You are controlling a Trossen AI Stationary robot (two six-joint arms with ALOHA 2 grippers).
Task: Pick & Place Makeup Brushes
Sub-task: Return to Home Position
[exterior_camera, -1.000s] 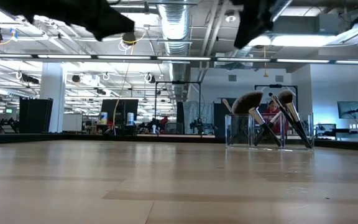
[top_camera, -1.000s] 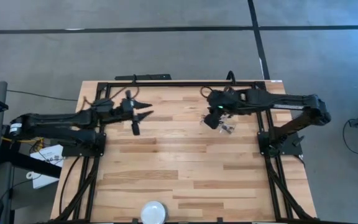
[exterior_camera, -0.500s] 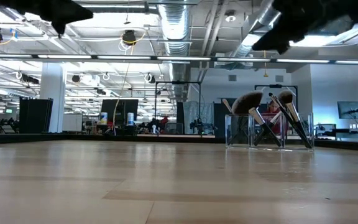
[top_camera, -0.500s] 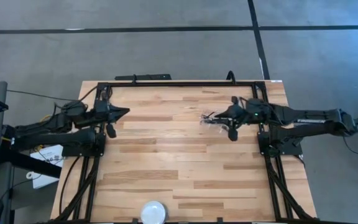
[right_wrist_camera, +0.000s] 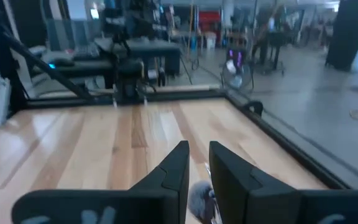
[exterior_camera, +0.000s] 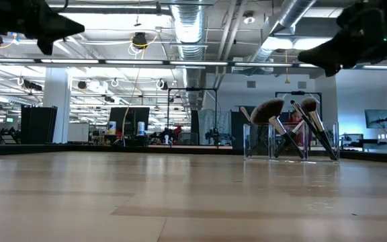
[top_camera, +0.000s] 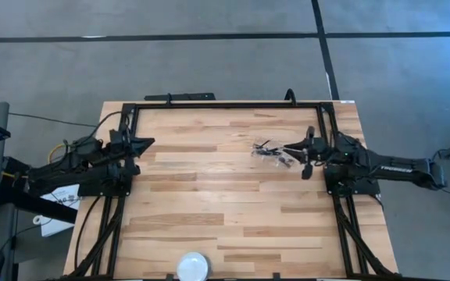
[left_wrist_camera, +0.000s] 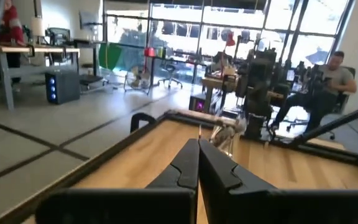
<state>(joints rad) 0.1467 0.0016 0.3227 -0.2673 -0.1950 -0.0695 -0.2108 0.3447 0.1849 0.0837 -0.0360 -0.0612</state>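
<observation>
Overhead, my left claw (top_camera: pixel 147 142) and right claw (top_camera: pixel 291 147) sit at opposite sides of the wood-plank table (top_camera: pixel 225 211), with the brushes (top_camera: pixel 268 150) just beside the right claw. Low view: slim, fluffy-tipped brushes lean in a clear box (exterior_camera: pixel 257 149). Wrist views: left claw pinched closed, right claw slightly ajar, both empty.

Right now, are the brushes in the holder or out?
In: the brushes stand heads-up inside the clear holder; none lies loose.

Your makeup brushes (top_camera: pixel 276 154) stand bristles-up, leaning and crossed, in the clear holder (exterior_camera: pixel 254 144), toward two o'clock from the table (top_camera: pixel 209 211) centre; two fluffy brown heads top slim handles.
</observation>
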